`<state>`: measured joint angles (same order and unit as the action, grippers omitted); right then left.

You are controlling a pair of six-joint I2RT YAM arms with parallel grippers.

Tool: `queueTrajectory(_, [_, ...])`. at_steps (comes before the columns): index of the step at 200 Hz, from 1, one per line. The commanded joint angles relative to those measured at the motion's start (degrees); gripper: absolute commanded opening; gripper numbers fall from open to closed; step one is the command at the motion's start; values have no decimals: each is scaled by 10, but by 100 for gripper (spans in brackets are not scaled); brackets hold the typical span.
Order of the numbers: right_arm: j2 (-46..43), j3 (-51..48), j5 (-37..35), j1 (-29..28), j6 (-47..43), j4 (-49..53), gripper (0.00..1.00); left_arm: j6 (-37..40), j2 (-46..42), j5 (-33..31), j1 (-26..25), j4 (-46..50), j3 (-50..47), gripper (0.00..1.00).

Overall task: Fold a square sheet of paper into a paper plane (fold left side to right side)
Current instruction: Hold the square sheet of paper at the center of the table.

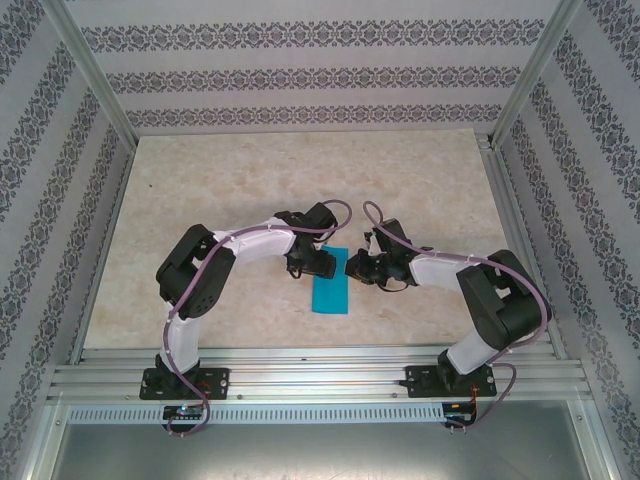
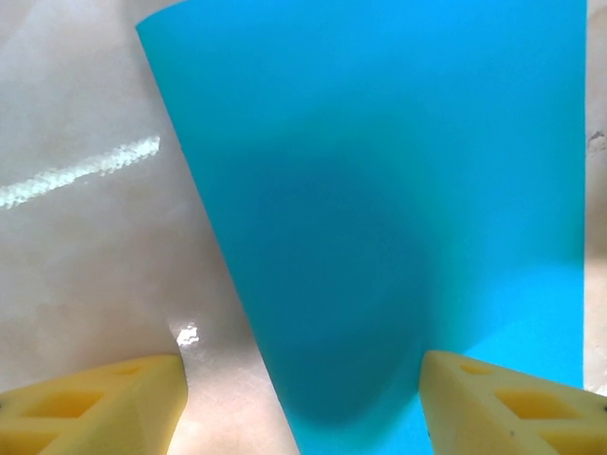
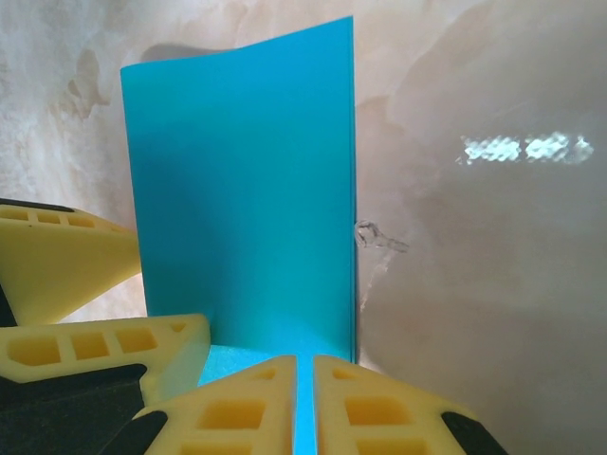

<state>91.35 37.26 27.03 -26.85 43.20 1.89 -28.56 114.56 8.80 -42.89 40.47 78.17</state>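
Note:
The square sheet of paper is bright cyan and lies mid-table as a narrow upright rectangle, one half turned over the other. In the right wrist view that upper half of the sheet stands up, slightly bowed, above the flat lower layer. My right gripper is shut, its tips down on the lower layer at the flap's foot. It sits at the sheet's upper right. My left gripper is open, straddling the sheet from the upper left. The paper plane is out of view.
The beige marbled table has free room all round the paper. Aluminium rails run along the near edge and patterned walls close the other sides. A small scratch marks the table right of the sheet.

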Motion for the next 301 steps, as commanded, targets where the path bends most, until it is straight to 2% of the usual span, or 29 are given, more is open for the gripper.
queueTrajectory(1, [13, 13, 2, -8, 1, -19, 13, 15, 57, 41, -24, -76, -6, 69])
queueTrajectory(95, [35, 20, 0, -16, 2, -22, 13, 16, 59, 40, -25, -76, -3, 69])
queueTrajectory(150, [55, 26, -26, -16, -25, 32, 13, 17, 45, 35, -25, -76, -9, 69])
queueTrajectory(224, [79, 36, -60, -15, -67, 100, 13, 20, -66, 29, 2, -69, -44, 72])
queueTrajectory(258, [83, 38, -63, -16, -68, 103, 13, 5, -142, 48, 20, -108, -84, 73])
queueTrajectory(272, [82, 39, -66, -16, -69, 105, 13, -4, -167, 69, 23, -136, -103, 70])
queueTrajectory(301, [83, 41, -68, -17, -70, 107, 13, -30, -169, 148, 23, -203, -124, 56])
